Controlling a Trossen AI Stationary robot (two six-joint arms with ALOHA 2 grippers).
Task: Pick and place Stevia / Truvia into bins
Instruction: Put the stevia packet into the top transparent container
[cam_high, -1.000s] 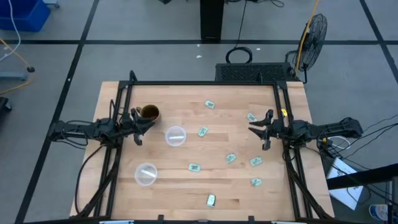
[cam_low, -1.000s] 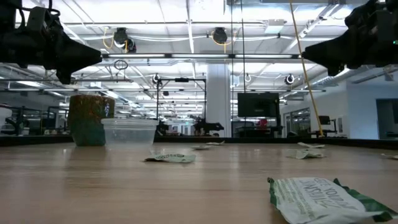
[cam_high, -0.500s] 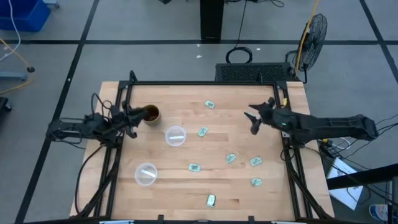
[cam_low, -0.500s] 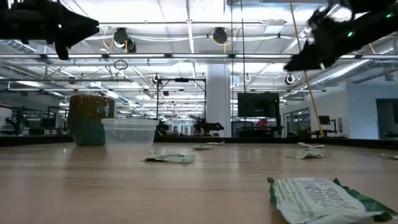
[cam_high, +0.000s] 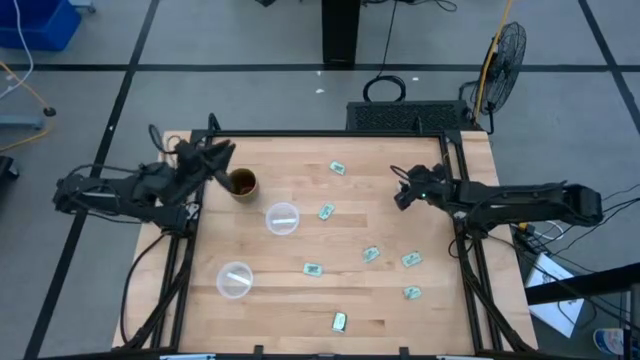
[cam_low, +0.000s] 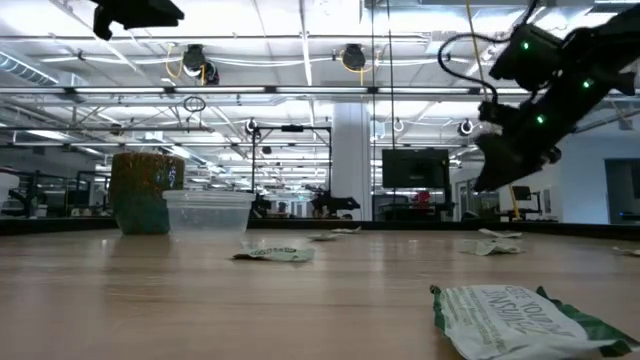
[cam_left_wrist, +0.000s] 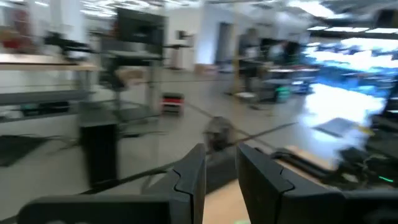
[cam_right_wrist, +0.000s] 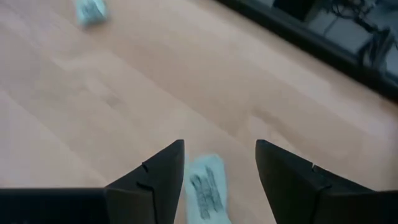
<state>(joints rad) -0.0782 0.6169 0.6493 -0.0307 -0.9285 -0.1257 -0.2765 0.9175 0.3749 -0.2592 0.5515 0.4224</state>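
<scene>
Several pale green and white Stevia sachets lie flat on the wooden table, such as one by the far cup and one at the near edge. Two clear cups stand upright, one mid-table and one nearer. My right gripper is open and tipped downward above a sachet near the far right. Its fingers stand on either side of that sachet, and the low view shows the gripper clear of the table. My left gripper is raised high by the far-left corner, its fingers a narrow gap apart.
A brown mug stands near the left gripper, beside the far cup. Black frame rails run along the table's far, left and right edges. Another sachet lies farther off in the right wrist view. Bare wood shows around the middle of the table.
My right gripper has moved toward the far edge and slightly left, then tipped downward and lowered over the sachet near the far right. My left gripper has risen and moved toward the far-left corner, past the brown mug. No sachet or cup has moved.
</scene>
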